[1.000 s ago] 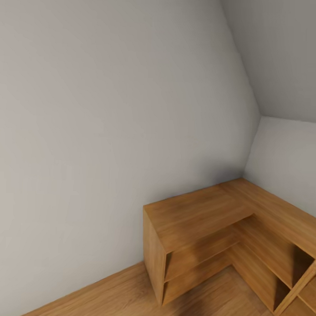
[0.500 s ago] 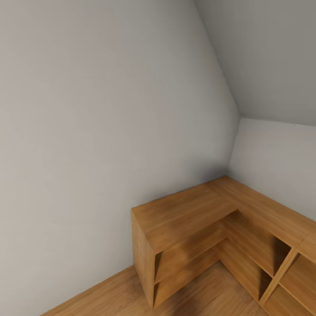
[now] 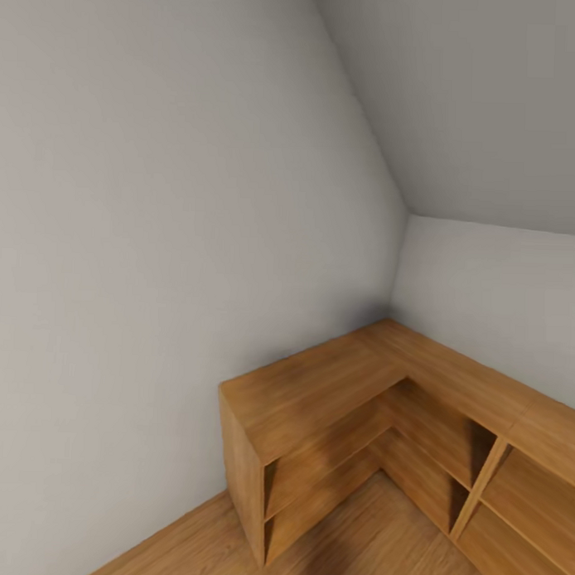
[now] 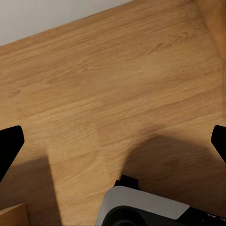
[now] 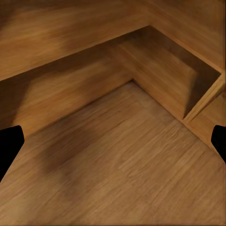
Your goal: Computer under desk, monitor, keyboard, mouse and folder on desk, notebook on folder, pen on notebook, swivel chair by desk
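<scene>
My left gripper point(image 4: 113, 146) is open over bare wooden floor point(image 4: 108, 84), its black fingertips point(image 4: 9, 146) far apart with nothing between them. My right gripper point(image 5: 113, 146) is also open and holds nothing. It hangs above the floor in front of a light wooden low cabinet point(image 5: 70, 42). In the head view this L-shaped low cabinet point(image 3: 317, 388), with open shelves, fills the room's corner.
Plain grey walls point(image 3: 157, 233) meet behind the cabinet under a sloped ceiling point(image 3: 493, 104). Wooden floor point(image 3: 370, 547) lies in the crook of the cabinet. A white and grey part of my own base point(image 4: 141, 207) shows near the left gripper.
The whole head picture has shifted: the cabinet and wall corner now sit further left, so the camera has turned right. Nothing in the room has moved.
</scene>
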